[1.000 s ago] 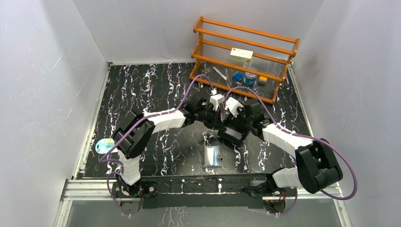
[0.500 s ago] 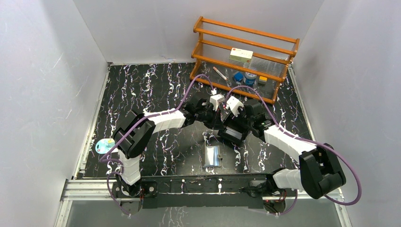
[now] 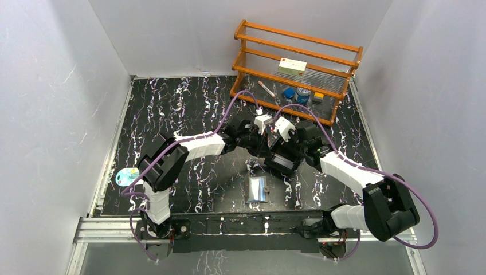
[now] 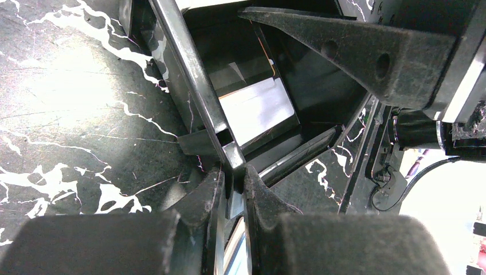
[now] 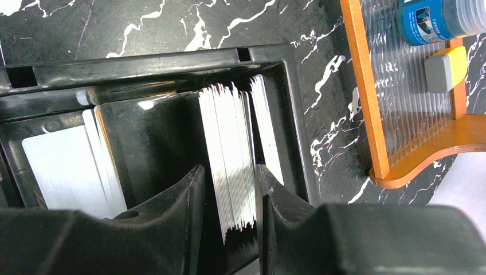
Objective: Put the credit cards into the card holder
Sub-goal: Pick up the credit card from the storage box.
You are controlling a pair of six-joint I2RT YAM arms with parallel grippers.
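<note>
Right gripper (image 5: 229,197) sits down in the black tray (image 5: 143,60), one finger on each side of a thick pack of cards (image 5: 229,149). It seems to clamp the pack, though my wrist view is too close to be sure of contact. Left gripper (image 4: 232,183) is pinched shut on the tray's left wall.

From overhead both wrists crowd over the tray and hide part of it, but I still see a pale card in its near end. One loose card (image 5: 266,132) stands between the pack and the tray's side wall, and more pale cards (image 5: 57,166) lean in the next compartment. Just beyond the tray is the wooden rack (image 5: 360,86), with a blue bottle (image 5: 435,20) and a small grey and yellow block (image 5: 444,69) on its shelf. A blue tag (image 3: 126,176) lies by the left arm.

Against a second ago, the right arm's elbow has swung out toward the near edge. Over the last half second I see hardly any change. The holder (image 3: 256,189) has not moved.

The pack stands on edge, faces toward the fingers. The holder lies flat and open nearer the bases than the tray, with its long axis running near to far.
</note>
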